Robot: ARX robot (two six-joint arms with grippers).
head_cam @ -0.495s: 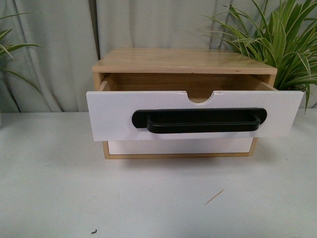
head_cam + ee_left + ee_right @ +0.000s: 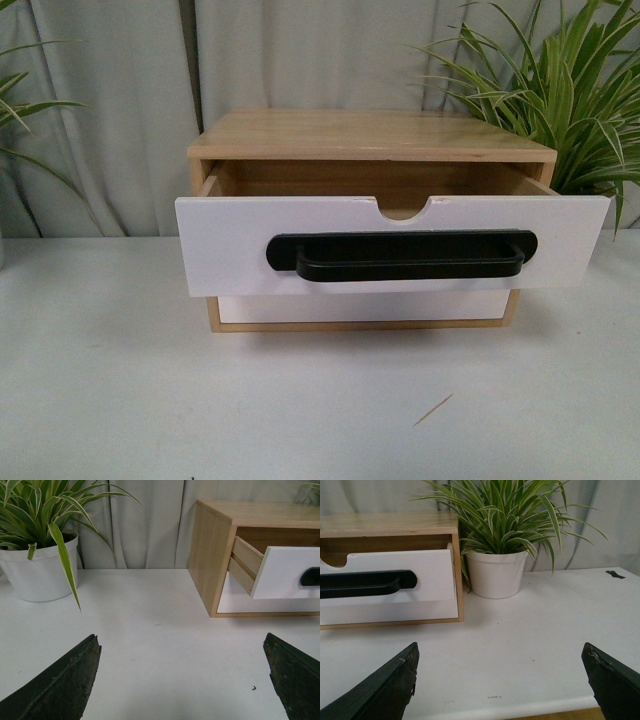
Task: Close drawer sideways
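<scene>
The drawer [image 2: 230, 245] stood pulled out of its wooden cabinet [image 2: 370, 135]; the left gripper [image 2: 180, 636] and right gripper [image 2: 500, 645] both gaped wide, holding nothing.

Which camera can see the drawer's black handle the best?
The front view: the whole black handle shows, end to end, on the open drawer. The left wrist view catches only one end at the picture's edge; the right wrist view shows roughly half.

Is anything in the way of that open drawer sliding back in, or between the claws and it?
Nothing visible. The drawer sticks out of the wooden cabinet with no object in the gap above it, and only table lies between it and the open left gripper and right gripper.
</scene>
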